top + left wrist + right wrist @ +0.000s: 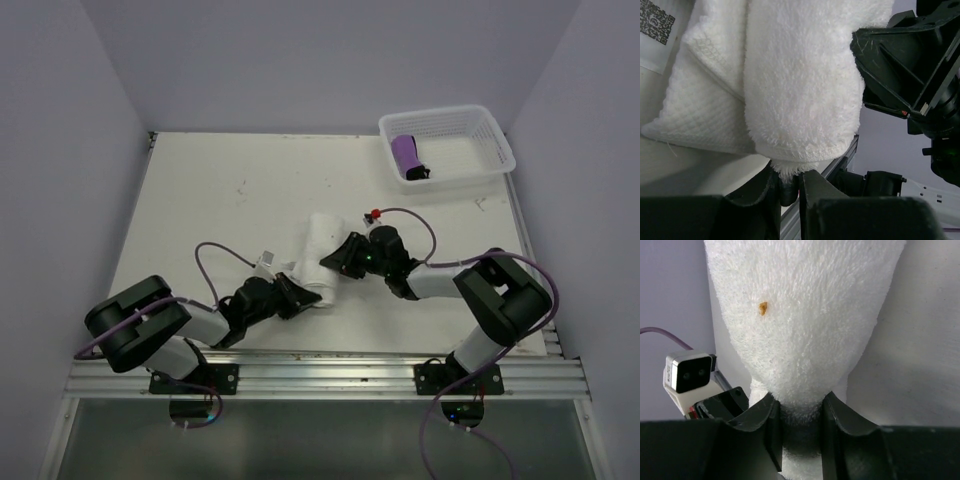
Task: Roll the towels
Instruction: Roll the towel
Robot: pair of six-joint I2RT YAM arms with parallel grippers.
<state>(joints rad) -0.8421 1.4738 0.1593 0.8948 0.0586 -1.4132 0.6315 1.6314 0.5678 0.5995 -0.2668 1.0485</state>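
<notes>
The white towel (322, 255) lies as a thick roll in the middle of the table. My left gripper (300, 297) is at its near end, shut on a tuft of the towel's edge (785, 167) between the fingertips (812, 182). From the right side my right gripper (345, 258) is pinched onto the roll, and the plush towel (800, 315) bulges out above its fingers (837, 412). The purple towel (405, 153) lies rolled in the basket, away from both grippers.
The white perforated basket (470, 125) stands at the back right corner. A printed label (657, 25) lies by the towel's left side. An aluminium rail (330, 375) runs along the near table edge. Walls close in the left, back and right.
</notes>
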